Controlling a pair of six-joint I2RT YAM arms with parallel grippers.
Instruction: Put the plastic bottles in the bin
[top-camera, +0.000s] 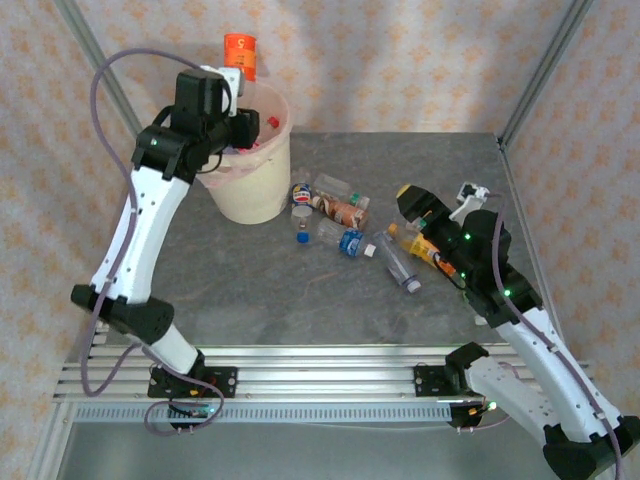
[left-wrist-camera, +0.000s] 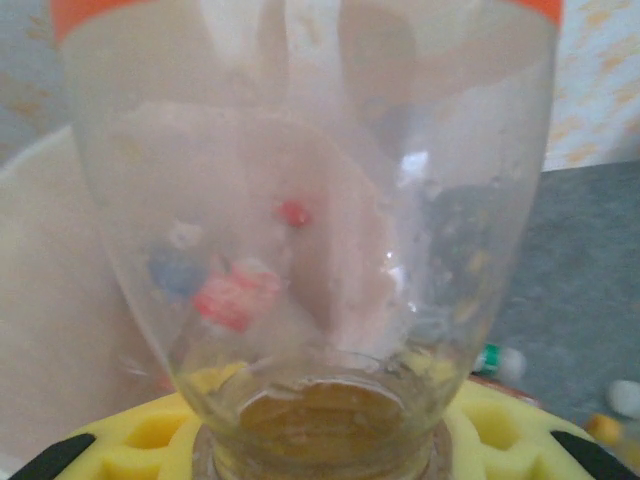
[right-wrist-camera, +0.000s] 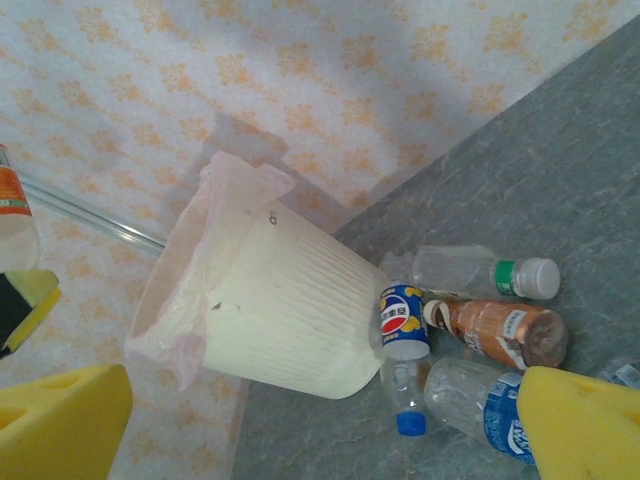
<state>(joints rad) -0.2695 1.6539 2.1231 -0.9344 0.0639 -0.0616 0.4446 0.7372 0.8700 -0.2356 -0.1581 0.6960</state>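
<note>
Left fingers (left-wrist-camera: 125, 438) part-open around orange-labelled bottle (left-wrist-camera: 300, 200)

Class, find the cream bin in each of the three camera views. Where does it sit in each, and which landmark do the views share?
Top external: the bin stands upper left, on the table's far side.
Left wrist: bin blurred at the left, behind the held clear bottle.
Right wrist: bin centre left, appearing tilted.
Shared landmark: the patterned wall behind the bin.

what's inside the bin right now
A pink bag lines the bin, and a red bottle cap shows just inside its rim. The left arm covers most of the opening, so the other contents are only partly visible.
</note>
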